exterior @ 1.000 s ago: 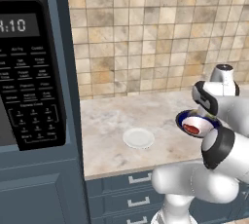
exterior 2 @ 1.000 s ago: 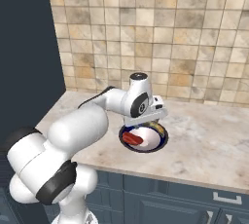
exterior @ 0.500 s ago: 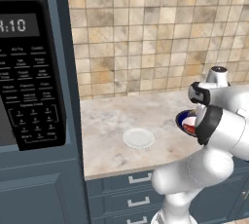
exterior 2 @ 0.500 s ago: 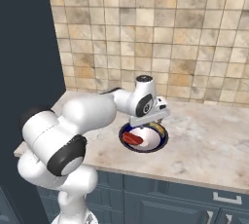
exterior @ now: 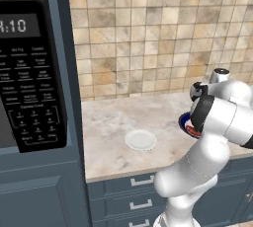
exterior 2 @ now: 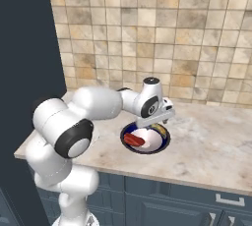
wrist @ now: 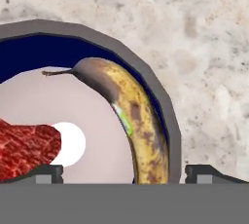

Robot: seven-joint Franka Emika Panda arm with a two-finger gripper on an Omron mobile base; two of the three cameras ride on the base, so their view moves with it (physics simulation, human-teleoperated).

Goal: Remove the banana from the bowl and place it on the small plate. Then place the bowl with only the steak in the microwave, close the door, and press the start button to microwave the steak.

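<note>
Item: your gripper (wrist: pixel 124 172) is hovering directly over the bowl (exterior 2: pixel 145 138), fingers spread wide and pinching nothing. Contents: the banana (wrist: pixel 131 121) is lying along the bowl's rim; the steak (wrist: pixel 24 147) is sitting beside it. The small plate (exterior: pixel 141 139) is waiting on the counter (exterior: pixel 113 122), near the bowl.

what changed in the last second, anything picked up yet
Nothing is picked up. The arm's elbow swung over while the open claw stayed poised over the bowl. The banana and steak lie in it as before; the small plate is unmoved.
</note>
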